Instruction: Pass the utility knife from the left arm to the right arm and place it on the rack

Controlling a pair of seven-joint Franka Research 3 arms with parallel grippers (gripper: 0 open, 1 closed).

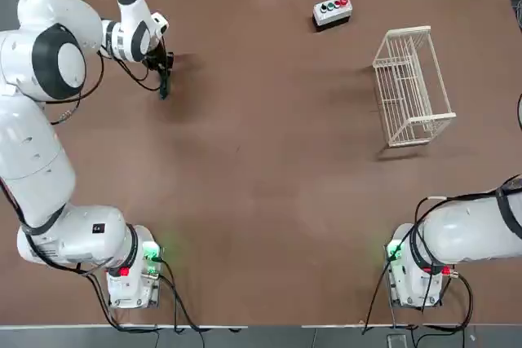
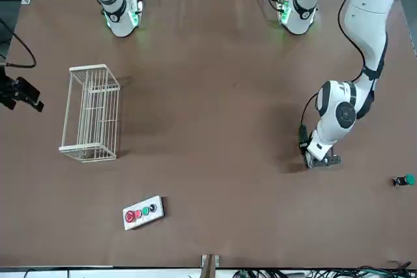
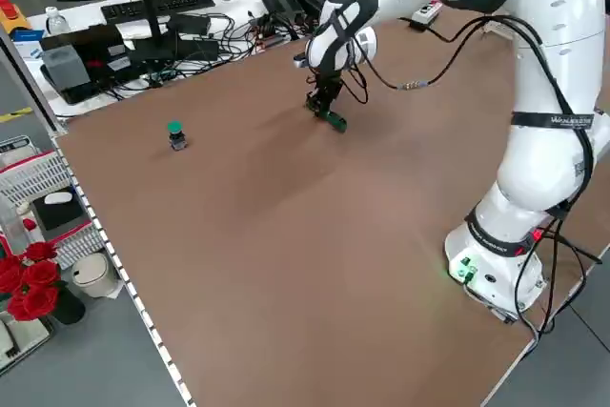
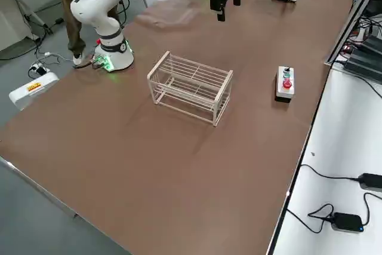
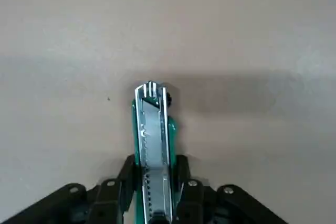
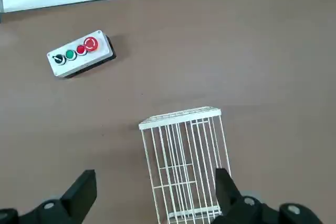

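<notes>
**Knife clamped at the far left of the worktop, rack waiting on the right**

Both arm bases are bolted near the worktop's (image 1: 261,201) near edge, as seen from overhead, each showing a green light. From the right-hand base the right arm is bent out past the right edge; its gripper (image 6: 157,198) is held above the worktop on the rack's side, with the fingers spread wide and nothing between them. The rack and the button box are seen beneath it in the right wrist view.

Farther in, the rack (image 1: 410,87) is stood on the right part of the worktop, close to the right edge, as a white wire basket with thin parallel bars and raised sides. It holds nothing.

Beyond the rack, near the far edge and right of its middle, a grey button box (image 1: 332,11) is laid, with red, green and dark buttons on its top.

On the left side, the left arm is stretched from its base toward the far left corner. The left gripper (image 1: 164,71) is held above the surface there and its fingers are clenched on the utility knife (image 5: 152,145). The knife is shown in the left wrist view as a green body with a metal slider along its back, gripped at one end between the two black fingertips, its other end pointing away over the worktop. It is lifted, not resting.

A small green-capped knob (image 3: 176,134) is stood apart from the knife, near the worktop's left edge.
</notes>
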